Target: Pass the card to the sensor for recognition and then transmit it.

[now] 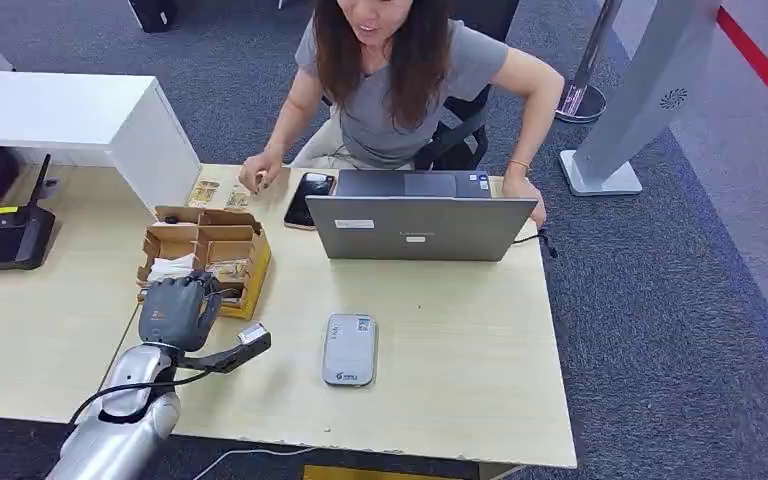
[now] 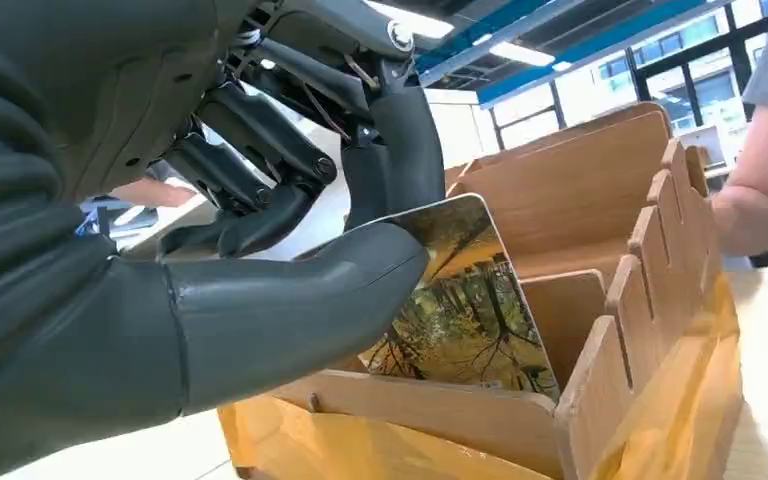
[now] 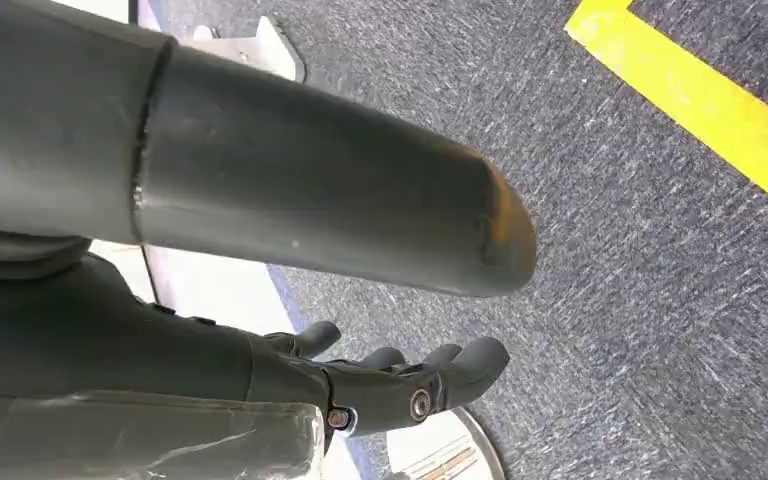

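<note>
**Card pinched at the box**

The card (image 2: pixel 460 300) is pinched between thumb and fingers of the left robot hand (image 1: pixel 178 312) inside the wooden box (image 1: pixel 205 255), at nine o'clock of the grey sensor (image 1: pixel 349 349) on the desk (image 1: pixel 460 340). Upright slots keep cards reachable edge-first. The right robot hand (image 3: pixel 400 380) hangs over carpet, fingers apart, holding nothing.

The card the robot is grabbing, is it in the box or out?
In: the card stands in the wooden box, the left hand pinching its top.
</note>
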You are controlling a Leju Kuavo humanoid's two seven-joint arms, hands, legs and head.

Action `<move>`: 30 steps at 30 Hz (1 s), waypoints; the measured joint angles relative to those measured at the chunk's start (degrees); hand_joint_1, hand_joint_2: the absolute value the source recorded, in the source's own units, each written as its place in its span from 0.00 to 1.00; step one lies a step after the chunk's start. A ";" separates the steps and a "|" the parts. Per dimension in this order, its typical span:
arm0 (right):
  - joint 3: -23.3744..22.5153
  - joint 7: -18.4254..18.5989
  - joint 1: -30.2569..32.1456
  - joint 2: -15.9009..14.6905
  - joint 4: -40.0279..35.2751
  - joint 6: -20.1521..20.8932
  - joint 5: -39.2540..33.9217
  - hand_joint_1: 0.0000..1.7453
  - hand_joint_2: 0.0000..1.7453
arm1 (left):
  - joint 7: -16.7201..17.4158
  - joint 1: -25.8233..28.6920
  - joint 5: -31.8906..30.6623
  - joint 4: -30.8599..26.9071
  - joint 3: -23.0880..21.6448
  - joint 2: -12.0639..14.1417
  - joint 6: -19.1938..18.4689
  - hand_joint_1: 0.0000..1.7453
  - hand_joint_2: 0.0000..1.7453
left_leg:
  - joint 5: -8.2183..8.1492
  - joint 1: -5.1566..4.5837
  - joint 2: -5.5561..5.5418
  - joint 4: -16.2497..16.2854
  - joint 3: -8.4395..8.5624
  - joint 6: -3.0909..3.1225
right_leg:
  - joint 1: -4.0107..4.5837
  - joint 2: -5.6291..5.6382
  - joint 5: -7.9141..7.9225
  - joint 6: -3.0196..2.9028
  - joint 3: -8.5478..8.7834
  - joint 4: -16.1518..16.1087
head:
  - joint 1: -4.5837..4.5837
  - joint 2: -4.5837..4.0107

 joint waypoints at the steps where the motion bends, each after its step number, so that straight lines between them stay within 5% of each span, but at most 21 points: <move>1: 0.00 -0.02 -0.01 0.00 0.00 0.00 -0.02 0.00 0.00 | 0.02 -0.09 -0.02 0.00 0.00 0.00 0.02 1.00 1.00 | 0.00 0.00 0.00 0.00 0.00 0.00 | 0.00 0.00 0.00 0.00 0.00 0.00 | 0.00 -0.02; 13: 0.00 -0.20 -0.02 0.00 -0.02 0.04 -0.33 0.00 0.00 | 0.02 -0.66 0.31 -3.19 -0.04 1.12 0.37 1.00 1.00 | 0.01 0.01 0.00 0.00 0.00 0.00 | 0.00 0.00 0.00 0.00 -0.01 0.01 | 0.00 -0.02; 22: 0.00 -0.37 0.03 0.00 -0.02 -0.26 -1.20 0.00 0.00 | 0.87 -4.08 3.48 -16.10 -0.07 3.08 -4.44 1.00 1.00 | 0.02 0.00 0.01 0.01 0.00 0.01 | 0.01 0.00 0.01 0.00 0.01 0.01 | -0.02 -0.02; 30: 0.00 -0.44 0.11 0.02 0.00 -0.35 -1.22 0.00 0.00 | 0.98 -4.63 4.59 -22.73 -0.26 4.11 -4.28 1.00 1.00 | 0.01 0.00 0.00 0.01 0.00 0.01 | 0.00 0.00 0.01 0.00 0.00 0.01 | -0.02 -0.02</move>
